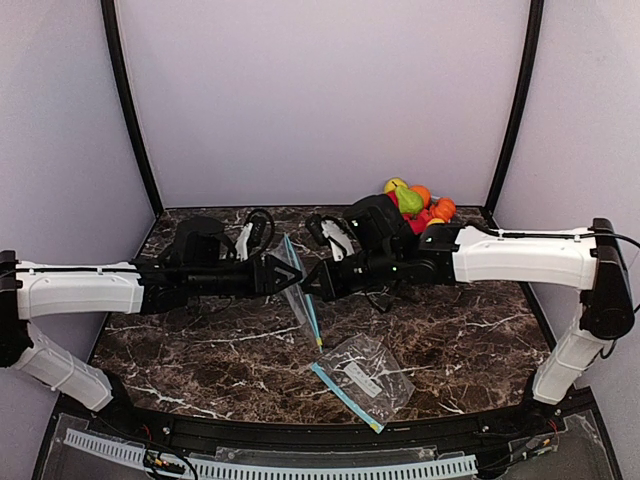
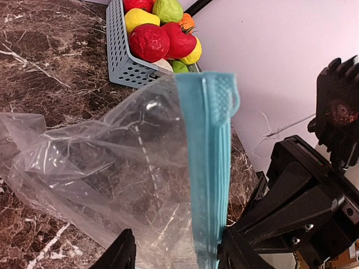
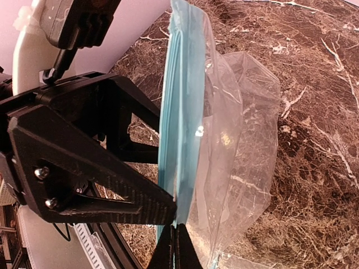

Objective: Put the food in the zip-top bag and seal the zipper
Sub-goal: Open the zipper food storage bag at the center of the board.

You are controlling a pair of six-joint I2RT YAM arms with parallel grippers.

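A clear zip-top bag (image 1: 303, 303) with a teal zipper strip (image 2: 208, 168) hangs above the table's middle between both grippers. My right gripper (image 3: 175, 246) is shut on the zipper strip (image 3: 179, 123) from the right; it also shows in the top view (image 1: 318, 285). My left gripper (image 2: 174, 255) is open, its fingers wide apart around the bag (image 2: 112, 168), with the zipper against its right finger (image 2: 233, 249). In the top view the left gripper (image 1: 283, 275) is at the bag's left side. The food (image 1: 415, 203), red, green, orange and yellow toy fruits (image 2: 160, 39), is piled at the back right.
The fruits sit in a light-blue slatted basket (image 2: 120, 59) near the back wall. A second zip-top bag (image 1: 365, 372) with a blue zipper lies flat on the dark marble table (image 1: 180, 350), in front of the held bag.
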